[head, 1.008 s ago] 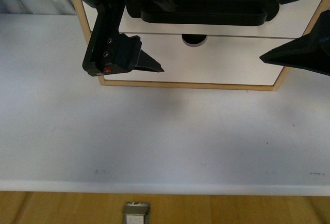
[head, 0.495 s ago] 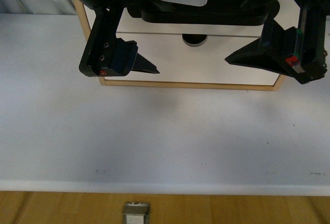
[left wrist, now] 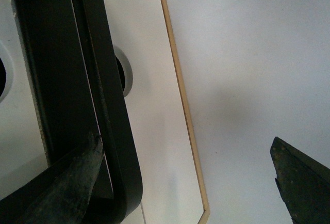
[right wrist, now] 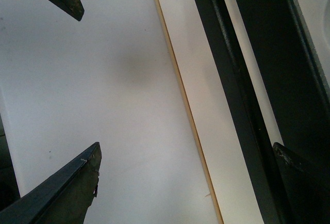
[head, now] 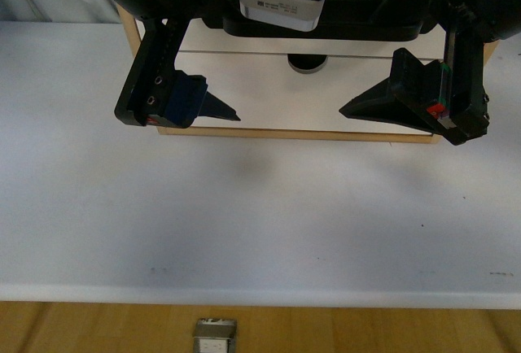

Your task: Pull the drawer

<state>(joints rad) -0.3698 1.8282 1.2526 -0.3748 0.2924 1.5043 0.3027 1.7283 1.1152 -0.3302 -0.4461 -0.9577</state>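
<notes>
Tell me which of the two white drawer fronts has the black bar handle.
The upper drawer front: the black bar handle runs across it. The lower drawer front is plain, with only a semicircular notch in its top edge.

The drawer [head: 244,45] sits at the top centre of the front view, in a light-wood cabinet [head: 293,133] at the desk's [head: 260,223] far side. Its white front lies level, and a long black bar handle [head: 366,24] runs across it. Its upper part is hidden, and how far out it stands cannot be told.
</notes>
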